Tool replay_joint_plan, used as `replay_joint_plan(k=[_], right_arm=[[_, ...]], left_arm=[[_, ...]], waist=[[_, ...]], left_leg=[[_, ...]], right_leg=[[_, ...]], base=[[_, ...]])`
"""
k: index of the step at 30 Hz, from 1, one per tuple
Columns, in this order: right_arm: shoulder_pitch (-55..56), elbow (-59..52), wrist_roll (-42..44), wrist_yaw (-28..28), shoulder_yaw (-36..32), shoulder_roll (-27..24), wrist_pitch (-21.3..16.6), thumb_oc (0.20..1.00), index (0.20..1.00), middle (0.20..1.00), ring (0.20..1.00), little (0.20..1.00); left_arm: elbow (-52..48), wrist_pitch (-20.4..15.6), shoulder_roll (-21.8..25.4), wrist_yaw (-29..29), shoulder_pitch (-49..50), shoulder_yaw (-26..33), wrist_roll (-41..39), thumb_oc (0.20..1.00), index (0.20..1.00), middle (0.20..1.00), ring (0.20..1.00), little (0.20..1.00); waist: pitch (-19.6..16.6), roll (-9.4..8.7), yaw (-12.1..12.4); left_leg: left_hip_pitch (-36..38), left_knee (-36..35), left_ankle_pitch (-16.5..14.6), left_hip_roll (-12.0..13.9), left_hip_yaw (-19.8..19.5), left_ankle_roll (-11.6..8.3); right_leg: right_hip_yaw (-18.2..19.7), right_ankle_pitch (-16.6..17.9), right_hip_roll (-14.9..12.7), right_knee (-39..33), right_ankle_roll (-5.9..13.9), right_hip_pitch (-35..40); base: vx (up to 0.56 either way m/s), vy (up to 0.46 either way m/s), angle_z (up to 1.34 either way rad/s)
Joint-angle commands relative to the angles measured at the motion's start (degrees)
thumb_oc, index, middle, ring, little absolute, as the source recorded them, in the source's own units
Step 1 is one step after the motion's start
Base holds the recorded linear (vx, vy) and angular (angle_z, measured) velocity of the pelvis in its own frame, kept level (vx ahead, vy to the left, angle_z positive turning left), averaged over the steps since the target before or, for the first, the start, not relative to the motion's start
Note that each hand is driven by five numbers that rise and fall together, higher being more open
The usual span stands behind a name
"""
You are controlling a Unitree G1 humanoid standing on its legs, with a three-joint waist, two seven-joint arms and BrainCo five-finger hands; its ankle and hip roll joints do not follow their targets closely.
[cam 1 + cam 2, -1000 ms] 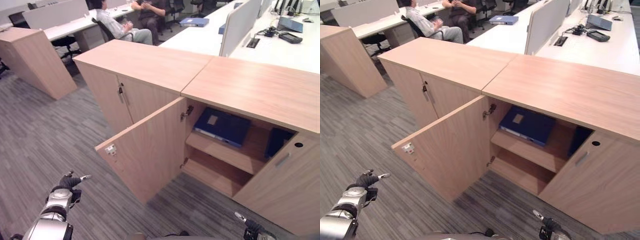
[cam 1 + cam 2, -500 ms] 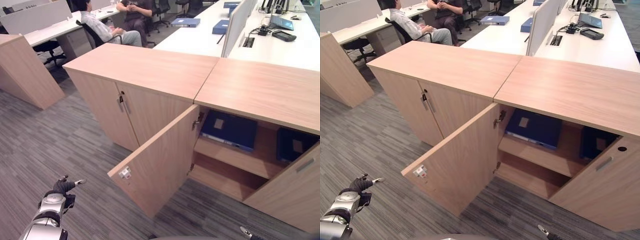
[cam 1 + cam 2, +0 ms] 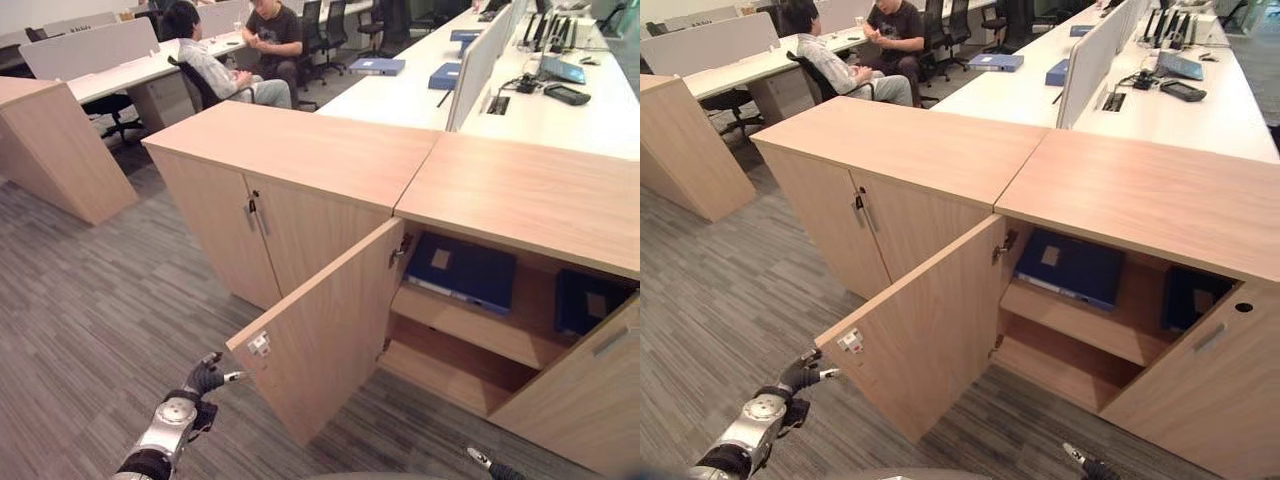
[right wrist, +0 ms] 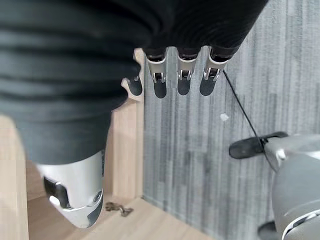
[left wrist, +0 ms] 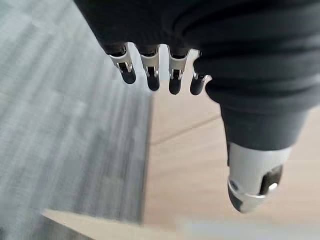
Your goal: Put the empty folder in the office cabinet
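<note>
**Cabinet open, blue folder lying on the upper shelf**

You are looking at a low office cabinet [image 3: 300,150] of pale wood-grain laminate, flat-topped and square-edged. Its left door [image 3: 330,330] is standing swung wide towards you, a small white fitting showing on its inner corner; the right door [image 3: 580,390] is closed. The blue folder [image 3: 462,270], a flat rectangular binder with a pale label, is lying on the upper shelf [image 3: 470,325] inside, resting against no hand. A second dark blue binder [image 3: 585,300] is lying flat further right on that shelf, partly hidden by the right door.

Your left hand [image 3: 205,378] is hovering over the grey striped carpet [image 3: 90,300], just beside the open door's upper corner, its fingers [image 5: 150,75] straight and loosely spread, holding nothing. Your right hand [image 4: 180,75] is hanging relaxed, fingers straight, empty; its position relative to the cabinet is hard to judge.

Behind the cabinet, white desks [image 3: 400,90] are carrying more binders, and two seated persons [image 3: 230,70] are occupying chairs at the far desk.
</note>
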Motion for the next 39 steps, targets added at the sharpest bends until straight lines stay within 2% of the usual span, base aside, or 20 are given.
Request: replay_joint_plan(k=[1, 5, 6, 10, 13, 18, 19, 20, 25, 31, 39], right_arm=[[-1.8, 1.5, -2.5, -0.6, 0.6, 1.6, -0.3, 1.000, 1.000, 1.000, 1.000, 1.000], [-1.6, 1.4, -2.7, -1.0, 1.7, 2.7, -0.1, 1.000, 1.000, 1.000, 1.000, 1.000], [-1.6, 1.4, -2.7, -1.0, 1.7, 2.7, -0.1, 1.000, 1.000, 1.000, 1.000, 1.000], [-0.8, 1.6, -2.5, -1.0, 2.5, 3.1, 0.4, 1.000, 1.000, 1.000, 1.000, 1.000], [-1.0, 1.6, -2.0, -1.2, 2.6, 3.2, 0.2, 1.000, 1.000, 1.000, 1.000, 1.000], [-1.7, 2.1, -0.9, -1.3, 3.0, 4.1, -0.2, 1.000, 1.000, 1.000, 1.000, 1.000], [-2.1, 2.2, -0.7, -1.4, 3.2, 4.4, -0.2, 1.000, 1.000, 1.000, 1.000, 1.000], [-2.6, 2.5, 0.6, -1.7, 3.4, 5.3, -0.5, 1.000, 1.000, 1.000, 1.000, 1.000], [-4.0, 2.5, 3.1, -3.3, 3.4, 6.2, -1.2, 1.000, 1.000, 1.000, 1.000, 1.000], [-2.9, 4.4, 4.0, -4.1, 1.8, 6.1, -1.0, 1.000, 1.000, 1.000, 1.000, 1.000], [2.9, 2.7, 3.4, -4.0, 0.7, 5.8, -1.3, 1.000, 1.000, 1.000, 1.000, 1.000]], left_arm=[[1.4, -2.1, -0.6, 0.6, -6.6, 0.6, 0.8, 1.000, 1.000, 1.000, 1.000, 1.000], [-1.1, -2.0, -2.7, 1.3, -11.2, -3.2, 2.3, 1.000, 1.000, 1.000, 1.000, 1.000], [-1.1, -2.0, -2.7, 1.3, -11.2, -3.2, 2.3, 1.000, 1.000, 1.000, 1.000, 1.000], [0.0, -1.1, -0.9, 4.6, -21.4, -6.9, 8.1, 1.000, 1.000, 1.000, 1.000, 1.000], [-2.6, -1.2, -0.4, 5.2, -24.3, -8.6, 9.9, 1.000, 1.000, 1.000, 1.000, 1.000], [-12.0, -2.1, -3.2, 2.9, -27.1, -13.1, 10.4, 1.000, 1.000, 1.000, 1.000, 1.000], [-13.2, -2.4, -4.4, 2.3, -27.6, -14.5, 10.1, 1.000, 1.000, 1.000, 1.000, 1.000], [-18.4, -4.1, -7.1, 0.2, -27.9, -18.1, 7.2, 1.000, 1.000, 1.000, 1.000, 1.000], [-24.3, -4.7, -11.6, -2.8, -27.0, -24.0, 0.0, 1.000, 1.000, 1.000, 1.000, 1.000], [-28.2, -4.2, -12.4, -5.4, -25.9, -27.3, -4.5, 1.000, 1.000, 1.000, 1.000, 1.000], [-31.0, -2.6, -11.9, -8.9, -26.5, -30.7, -6.5, 1.000, 1.000, 1.000, 1.000, 1.000]], waist=[[0.6, -1.19, 0.1], [0.4, -1.79, -1.0], [0.4, -1.80, -1.0], [0.1, -2.40, -2.6], [0.2, -2.54, -3.0], [0.4, -2.95, -3.6], [0.5, -3.00, -3.7], [0.7, -3.28, -4.0], [1.3, -3.82, -4.5], [2.0, -4.26, -5.0], [3.1, -5.51, -6.1]], left_leg=[[-0.7, 0.3, -5.0, 1.7, -0.6, 0.74], [-0.7, 0.3, -5.3, 1.9, -0.3, 0.75], [-0.7, 0.3, -5.3, 1.9, -0.3, 0.75], [-0.6, 0.3, -5.5, 2.1, 0.3, 0.70], [-0.5, 0.3, -5.7, 2.1, 0.6, 0.70], [-0.7, 0.3, -5.9, 2.3, 1.1, 0.84], [-0.7, 0.3, -5.9, 2.3, 1.1, 0.87], [-0.7, 0.3, -6.1, 2.1, 1.0, 1.03], [-1.0, 0.3, -6.3, 2.0, 1.0, 1.23], [-1.5, 0.3, -6.4, 2.0, 1.1, 1.33], [-2.5, 0.3, -6.2, 2.0, 1.7, 1.45]], right_leg=[[-1.6, -0.9, -2.5, 0.4, 3.77, -2.8], [-1.2, -1.0, -2.3, 0.4, 3.86, -3.1], [-1.2, -1.0, -2.3, 0.4, 3.86, -3.1], [-0.5, -0.6, -2.2, 0.4, 4.07, -3.4], [-0.2, -0.4, -2.1, 0.4, 4.16, -3.6], [0.3, -0.2, -2.1, 0.4, 4.33, -4.3], [0.3, -0.2, -2.1, 0.4, 4.33, -4.3], [0.3, -0.2, -2.1, 0.4, 4.41, -4.2], [0.6, 0.0, -2.1, 0.4, 4.54, -4.5], [0.7, 0.0, -2.0, 0.4, 4.67, -5.1], [1.8, 0.6, -1.9, 0.4, 4.89, -6.5]], base=[[0.00, 0.000, 0.00], [0.00, 0.000, 0.00], [0.00, -0.010, -0.03], [-0.01, -0.006, -0.07], [-0.01, -0.002, -0.05], [-0.02, 0.000, -0.06], [-0.04, 0.013, 0.00], [-0.04, 0.012, 0.01], [-0.01, 0.007, 0.03], [-0.01, 0.007, -0.05], [-0.02, -0.005, -0.15]])
